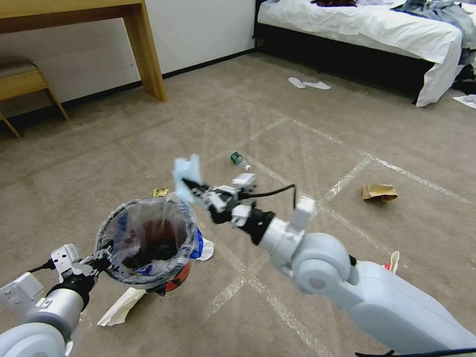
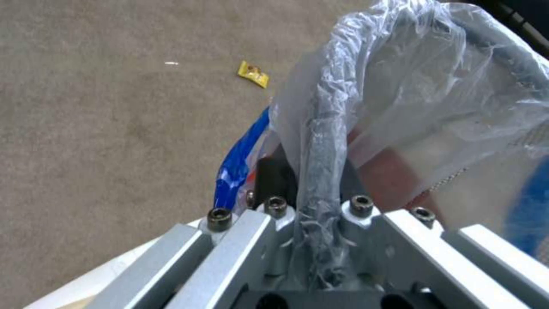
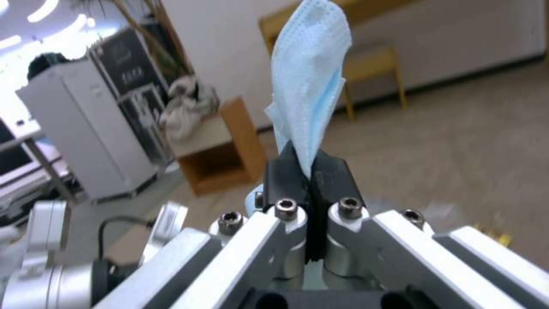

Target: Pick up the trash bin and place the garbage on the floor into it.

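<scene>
The left end effector [image 1: 101, 259], at lower left of the head view, is clamped on the rim of the trash bin [image 1: 148, 240], bag lining pinched between its closed jaws; the bin hangs just above the floor [image 1: 124, 144]. The right end effector [image 1: 198, 191], at frame centre beside the bin's upper right rim, is closed on a light blue face mask [image 1: 186, 176]. The mask looks feather-light, limp and floppy, best pinched at an edge, and likely to drift on release. A green-labelled bottle [image 1: 238, 159] and brown paper bag [image 1: 379, 192] remain on the carpet.
</scene>
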